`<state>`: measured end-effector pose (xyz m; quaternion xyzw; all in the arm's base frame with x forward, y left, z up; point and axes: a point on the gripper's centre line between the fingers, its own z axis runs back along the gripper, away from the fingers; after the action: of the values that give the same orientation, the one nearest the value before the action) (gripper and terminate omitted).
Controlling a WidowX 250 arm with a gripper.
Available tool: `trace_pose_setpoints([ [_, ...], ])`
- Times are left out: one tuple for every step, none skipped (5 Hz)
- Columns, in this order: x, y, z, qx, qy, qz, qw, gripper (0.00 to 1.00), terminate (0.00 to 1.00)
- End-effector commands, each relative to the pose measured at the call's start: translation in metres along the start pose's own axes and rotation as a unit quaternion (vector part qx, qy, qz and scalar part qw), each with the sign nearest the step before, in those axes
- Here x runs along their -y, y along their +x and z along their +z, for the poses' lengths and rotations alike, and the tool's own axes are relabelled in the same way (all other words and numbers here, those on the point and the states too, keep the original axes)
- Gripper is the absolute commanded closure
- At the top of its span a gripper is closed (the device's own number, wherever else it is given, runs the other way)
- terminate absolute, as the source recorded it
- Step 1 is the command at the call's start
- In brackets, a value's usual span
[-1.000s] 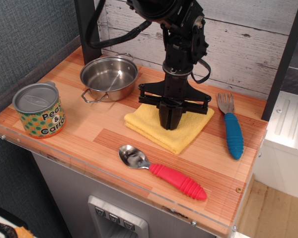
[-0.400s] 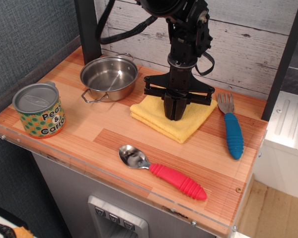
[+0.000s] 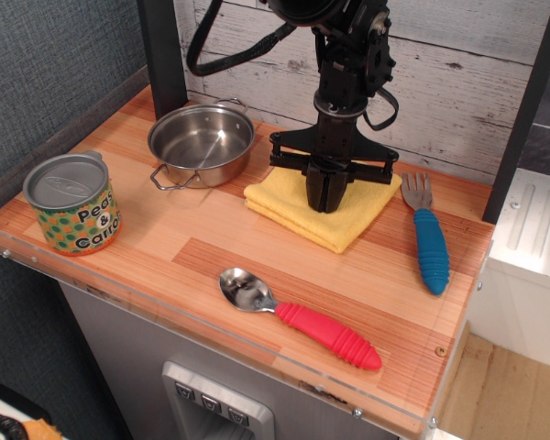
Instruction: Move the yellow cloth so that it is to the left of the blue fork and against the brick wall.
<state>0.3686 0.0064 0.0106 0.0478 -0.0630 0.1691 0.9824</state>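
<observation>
The yellow cloth (image 3: 293, 207) lies folded on the wooden table, between the steel pot and the blue fork (image 3: 430, 239), a little in front of the whitewashed plank wall (image 3: 458, 82). My gripper (image 3: 328, 203) points straight down on the middle of the cloth with its fingers close together, pinching or pressing the cloth. The fork lies to the right of the cloth, tines toward the wall. The cloth's back part is hidden behind the gripper.
A steel pot (image 3: 201, 141) stands at the back left. A printed can (image 3: 73, 203) stands at the front left. A red-handled spoon (image 3: 302, 317) lies near the front edge. A dark post (image 3: 160, 55) rises behind the pot.
The gripper has moved back toward the wall and slightly right, dragging the yellow cloth with it. The cloth now lies closer to the wall and the fork.
</observation>
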Motion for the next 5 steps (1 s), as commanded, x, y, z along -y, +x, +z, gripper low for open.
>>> trace_pose_setpoints([
  [-0.009,0.007,-0.002,0.0,0.017,0.007,0.9998,1.0,0.0],
  [-0.012,0.01,-0.001,-0.002,0.007,0.014,0.9999,1.0,0.0],
  [-0.014,0.01,0.003,-0.001,0.008,0.019,0.9998,1.0,0.0],
  [-0.016,0.013,0.009,0.003,0.009,0.018,0.9998,1.0,0.0],
  [-0.016,0.015,0.016,0.009,0.015,-0.002,0.9998,0.0,0.0],
])
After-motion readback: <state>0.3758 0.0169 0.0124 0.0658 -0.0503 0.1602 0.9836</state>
